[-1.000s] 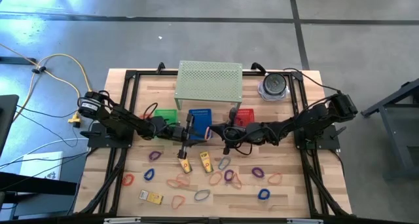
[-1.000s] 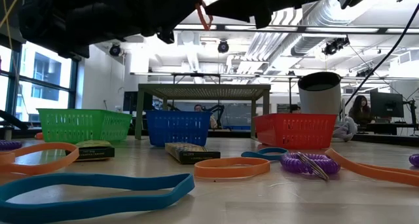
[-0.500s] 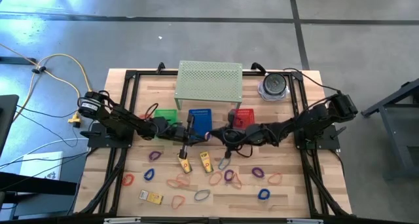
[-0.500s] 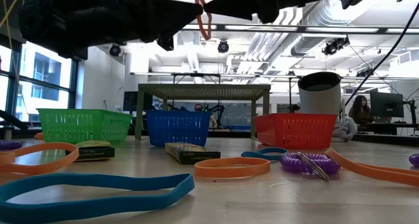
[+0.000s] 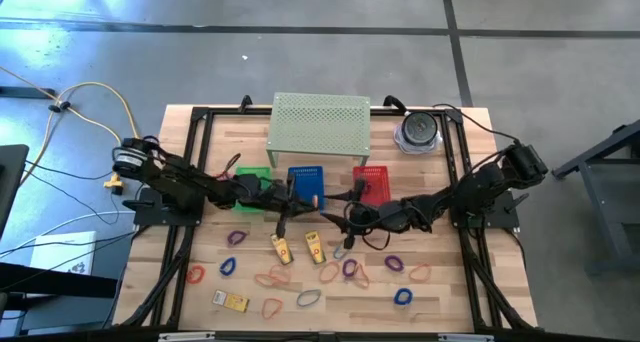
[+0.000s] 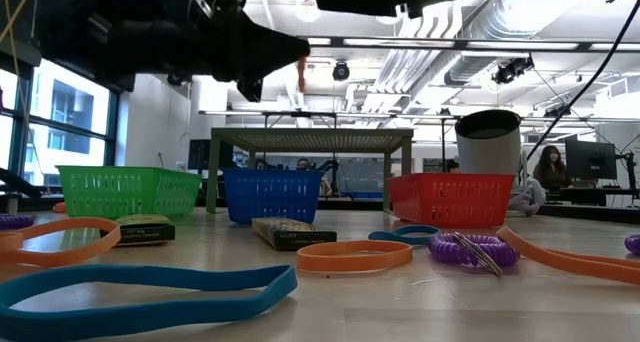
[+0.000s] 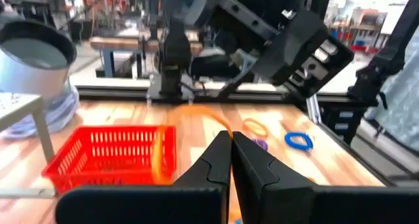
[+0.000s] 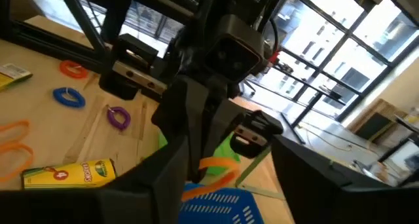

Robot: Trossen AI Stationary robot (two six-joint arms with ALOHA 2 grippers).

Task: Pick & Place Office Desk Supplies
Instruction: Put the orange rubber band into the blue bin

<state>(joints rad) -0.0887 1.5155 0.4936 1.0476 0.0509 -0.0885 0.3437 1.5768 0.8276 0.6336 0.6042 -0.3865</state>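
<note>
My left gripper (image 5: 310, 196) (image 7: 231, 137) is shut on an orange rubber band (image 6: 302, 74) above the near right corner of the blue basket (image 5: 305, 180). The right gripper (image 5: 350, 210) (image 8: 229, 155) stands open just to the right of it, nothing between its fingers. In the right wrist view the band (image 8: 216, 166) shows at the left fingers' tip. More bands (image 5: 229, 266) (image 5: 402, 296) and yellow packets (image 5: 283, 248) (image 5: 316, 247) (image 5: 232, 301) lie flat on the near half of the table. My left gripper pinches the orange band's upper stretch (image 7: 221, 122) between its two fingertips. The fingers reach level, from the table's left. The band hangs below them as a slack loop (image 6: 302, 77), lifted clear of the table and the baskets.
A green basket (image 5: 252, 177), the blue one and a red basket (image 5: 372, 180) stand in a row mid-table. Behind them are the pale green perforated shelf (image 5: 320, 127) and a round grey-and-clear object (image 5: 417, 132). A black frame (image 5: 190, 182) borders the table.
The two grippers met at the orange band over the baskets. My right gripper has opened and let go of the band. The band now hangs from my left gripper alone, a little lower than before.
</note>
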